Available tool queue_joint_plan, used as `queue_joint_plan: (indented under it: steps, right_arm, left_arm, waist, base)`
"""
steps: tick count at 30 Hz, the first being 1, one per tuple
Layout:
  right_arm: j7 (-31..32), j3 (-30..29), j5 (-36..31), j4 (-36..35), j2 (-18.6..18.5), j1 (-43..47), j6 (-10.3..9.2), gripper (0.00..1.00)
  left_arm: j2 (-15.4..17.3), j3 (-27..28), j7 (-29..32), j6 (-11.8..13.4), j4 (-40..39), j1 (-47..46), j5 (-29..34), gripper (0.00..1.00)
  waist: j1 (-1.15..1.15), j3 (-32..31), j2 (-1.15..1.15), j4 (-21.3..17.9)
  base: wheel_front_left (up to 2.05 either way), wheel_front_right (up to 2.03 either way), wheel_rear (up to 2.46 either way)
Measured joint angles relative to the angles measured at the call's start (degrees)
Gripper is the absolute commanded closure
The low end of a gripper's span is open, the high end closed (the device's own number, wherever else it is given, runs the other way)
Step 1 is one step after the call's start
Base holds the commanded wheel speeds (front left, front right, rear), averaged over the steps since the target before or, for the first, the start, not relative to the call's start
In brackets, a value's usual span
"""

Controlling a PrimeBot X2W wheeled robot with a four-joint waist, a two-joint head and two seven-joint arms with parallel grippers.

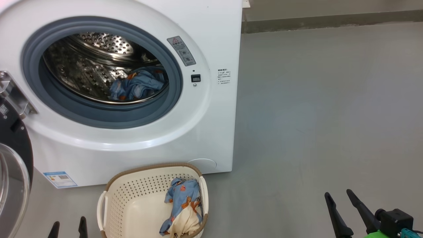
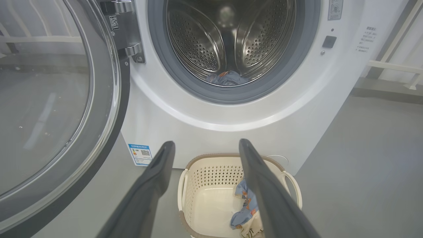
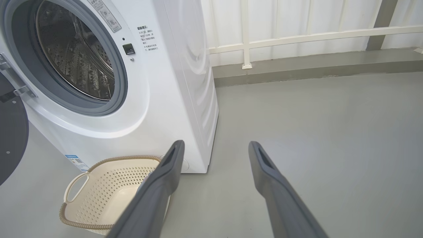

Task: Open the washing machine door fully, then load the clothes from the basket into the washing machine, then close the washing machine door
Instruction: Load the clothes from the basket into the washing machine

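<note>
My left gripper [image 2: 206, 142] and right gripper [image 3: 216, 142] hang open, empty; clothes [image 1: 183, 198] lie in the basket [image 1: 145, 169] beyond the left.

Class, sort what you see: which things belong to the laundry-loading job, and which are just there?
Job: washing machine, door, basket, clothes in the basket, garment in the drum.
Just there: white railing, grey floor.

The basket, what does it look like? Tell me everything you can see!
The basket is small, cream-white plastic, with rows of little holes in its walls, a brown woven-looking rim and a looped handle at each end. It stands upright on the grey floor, just before the washing machine. Blue patterned clothes with a cream piece lie bunched against its right side.
</note>
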Motion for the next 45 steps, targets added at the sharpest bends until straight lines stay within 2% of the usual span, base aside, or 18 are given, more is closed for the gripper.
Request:
queue_joint_plan:
  steps: [30,38,45]
  right_arm:
    - [0.0,-2.1,-0.1,-1.0,0.8,0.6,0.00,0.00]
    - [0.0,-2.0,-0.6,-1.8,1.9,-2.3,0.00,0.00]
    - [0.0,-1.9,-1.5,-2.7,3.1,-7.6,0.00,0.00]
  left_arm:
    - [-0.7,0.8,0.0,0.0,-1.1,0.7,0.0,0.00]
    - [-0.6,-3.5,0.0,0.0,2.6,-2.3,-1.1,0.00]
    - [0.8,-8.4,0.0,0.0,8.4,-11.2,-4.1,0.00]
  waist:
    - [0.00,1.6,0.00,0.0]
    - [0.00,5.4,0.00,-0.3]
    - [0.00,11.9,0.00,-0.8]
  base:
    - [0.00,0.00,0.00]
    - [0.00,0.00,0.00]
    - [0.00,0.00,0.00]
